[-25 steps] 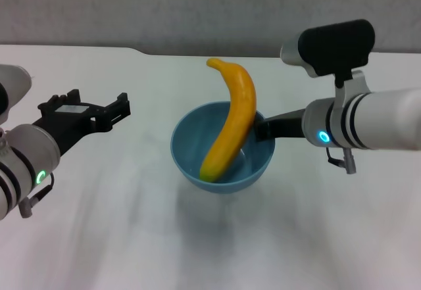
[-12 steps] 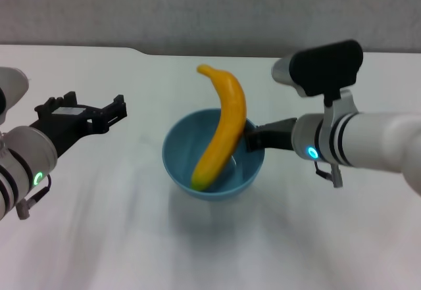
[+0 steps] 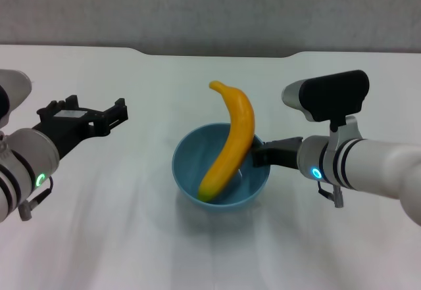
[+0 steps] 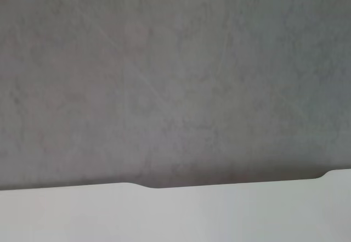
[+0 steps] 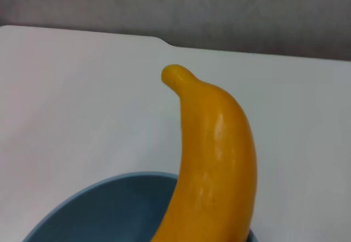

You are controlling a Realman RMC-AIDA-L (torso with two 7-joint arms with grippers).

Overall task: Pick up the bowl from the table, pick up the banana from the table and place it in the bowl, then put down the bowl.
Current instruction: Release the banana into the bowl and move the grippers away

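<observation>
The light-blue bowl [image 3: 191, 165] is at the middle of the white table [image 3: 131, 237]. The yellow banana [image 3: 231, 139] stands tilted in it, lower end inside, upper end poking over the far rim. My right gripper [image 3: 260, 153] is shut on the bowl's right rim. The bowl is low over the table; I cannot tell whether it touches. The right wrist view shows the banana [image 5: 216, 159] close up over the bowl [image 5: 109, 209]. My left gripper [image 3: 92, 114] is open and empty, well to the left of the bowl.
The table's far edge with its shallow notch [image 3: 217, 54] meets a grey wall; the notch also shows in the left wrist view [image 4: 148, 186]. Bare white tabletop lies around the bowl on all sides.
My right arm has carried the bowl with the banana lower. The banana has stayed in the bowl. My left arm has barely moved.
</observation>
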